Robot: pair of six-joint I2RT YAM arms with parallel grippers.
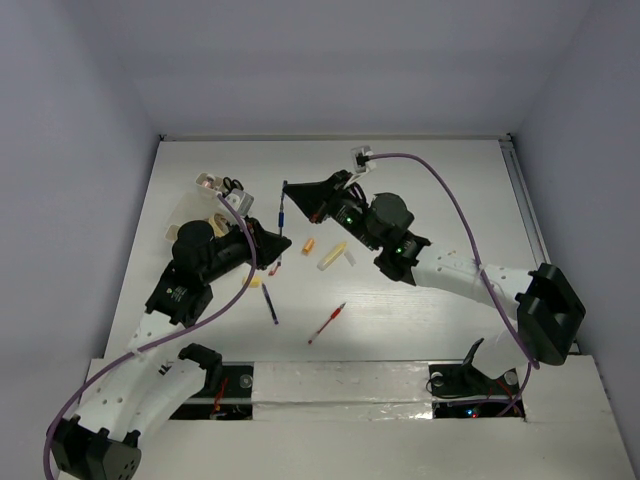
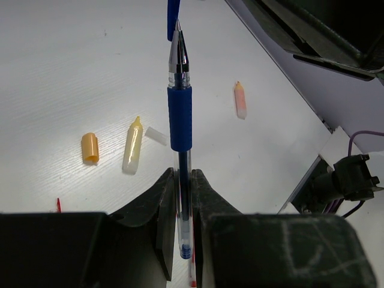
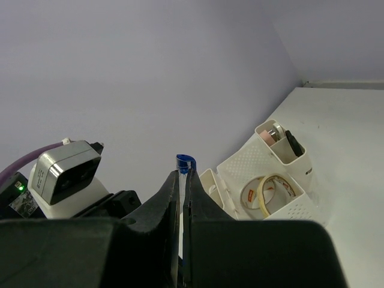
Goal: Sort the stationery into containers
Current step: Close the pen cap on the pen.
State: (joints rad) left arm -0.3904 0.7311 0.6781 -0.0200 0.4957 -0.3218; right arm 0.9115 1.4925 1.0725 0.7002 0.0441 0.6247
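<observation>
the white counter [image 1: 430, 180] carries a whitish container [image 3: 240, 163] holding a beige tape roll [image 3: 268, 193] and black scissors [image 3: 293, 143]. just right of the container the left hand [image 2: 183, 180] is clamped on a blue pen [image 2: 180, 120], and the right hand [image 3: 182, 180] is pinched tight on a slim blue piece [image 3: 185, 162] at that pen's tip. a red pen [image 1: 327, 322], yellow tube [image 2: 132, 146] and orange cap [image 2: 90, 147] lie loose farther right of the container.

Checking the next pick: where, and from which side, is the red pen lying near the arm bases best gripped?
Mid-barrel, from straight above, closing across its long axis. The red pen lies flat and diagonal on the table with bare surface along both long sides, so there is likely room to close on it there; its thin ends offer less hold.
</observation>
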